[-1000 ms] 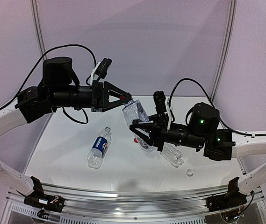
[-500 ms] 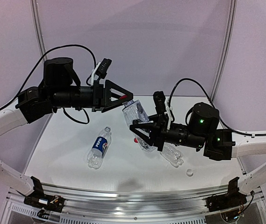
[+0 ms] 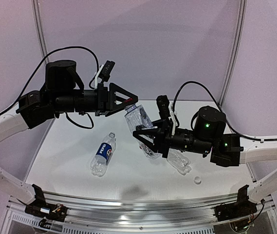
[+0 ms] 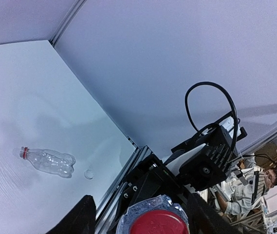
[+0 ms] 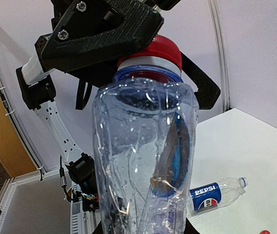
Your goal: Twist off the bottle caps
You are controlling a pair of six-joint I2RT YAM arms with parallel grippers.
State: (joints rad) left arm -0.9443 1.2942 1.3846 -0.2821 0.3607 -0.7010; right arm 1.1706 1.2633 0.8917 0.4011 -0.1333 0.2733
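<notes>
With the thin, crushable bottle (image 5: 143,161) clamped in the right gripper (image 3: 145,139), the stiff red cap (image 4: 153,225) is to be pinched by the parted left gripper (image 3: 132,101).

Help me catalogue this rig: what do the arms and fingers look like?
The left arm and right arm have white lower links and black cylindrical motor housings. The left gripper and right gripper are black with triangular open-frame fingers. A black cable loops above each wrist; green lights glow on the right arm.
</notes>
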